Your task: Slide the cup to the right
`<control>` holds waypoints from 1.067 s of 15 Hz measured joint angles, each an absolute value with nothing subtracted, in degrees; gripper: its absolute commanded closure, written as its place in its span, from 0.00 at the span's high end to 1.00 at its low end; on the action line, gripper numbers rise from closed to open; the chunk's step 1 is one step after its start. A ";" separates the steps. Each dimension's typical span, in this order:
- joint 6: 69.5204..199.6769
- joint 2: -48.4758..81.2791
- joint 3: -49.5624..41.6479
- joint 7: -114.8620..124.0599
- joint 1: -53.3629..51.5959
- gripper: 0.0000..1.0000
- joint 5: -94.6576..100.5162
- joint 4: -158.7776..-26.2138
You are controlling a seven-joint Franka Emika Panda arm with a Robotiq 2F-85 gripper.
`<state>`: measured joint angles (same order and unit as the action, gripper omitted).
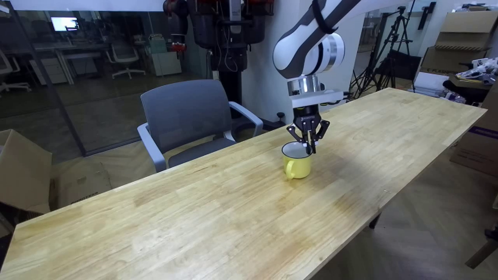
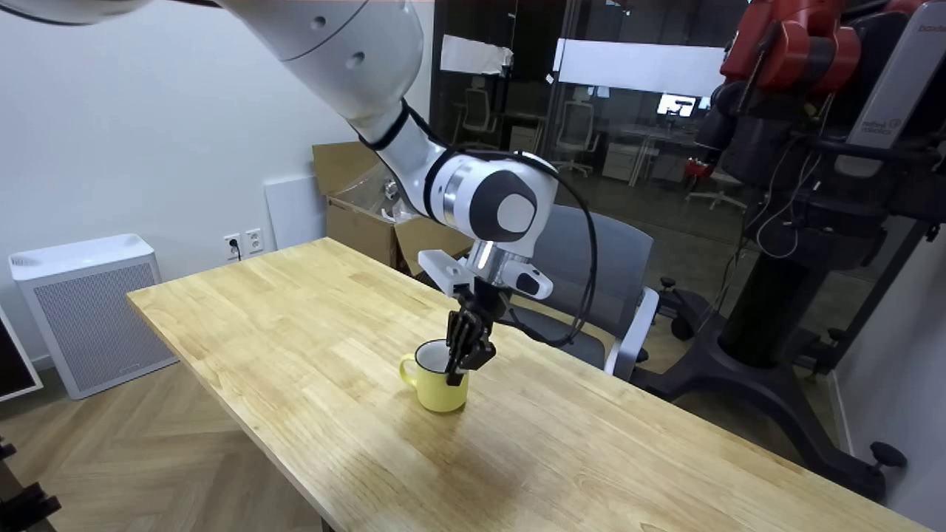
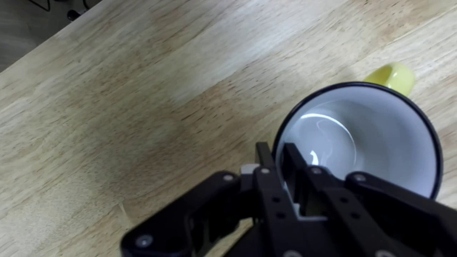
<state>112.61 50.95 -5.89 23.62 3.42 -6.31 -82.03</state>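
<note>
The cup (image 1: 297, 167) is a yellow mug with a white inside and a dark line round its rim. It stands upright on the long wooden table (image 1: 186, 217), and also shows in another exterior view (image 2: 440, 397). In the wrist view the cup (image 3: 382, 132) is at the right, its yellow handle pointing up and right. My gripper (image 1: 311, 150) is at the cup's rim, fingers pointing down. In the wrist view the gripper (image 3: 275, 146) has one finger inside the cup and one outside, close together with the cup wall between them. The lower part of the rim is hidden behind the fingers.
A grey chair (image 1: 186, 116) stands against the table's long edge. A cardboard box (image 2: 362, 229) is past the table's far end. A dark wheeled robot base (image 2: 754, 399) stands beyond the chair. An air purifier (image 2: 96, 310) stands on the floor by the wall.
</note>
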 measured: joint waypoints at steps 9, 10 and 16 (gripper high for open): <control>112.30 50.96 -5.82 23.27 3.64 0.03 -7.04 -81.66; 112.35 50.95 -5.85 23.27 3.83 0.03 -7.45 -81.66; 114.61 50.45 -7.17 23.66 8.34 0.03 -13.52 -82.43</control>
<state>114.61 50.45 -7.17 23.66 8.34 -13.52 -82.43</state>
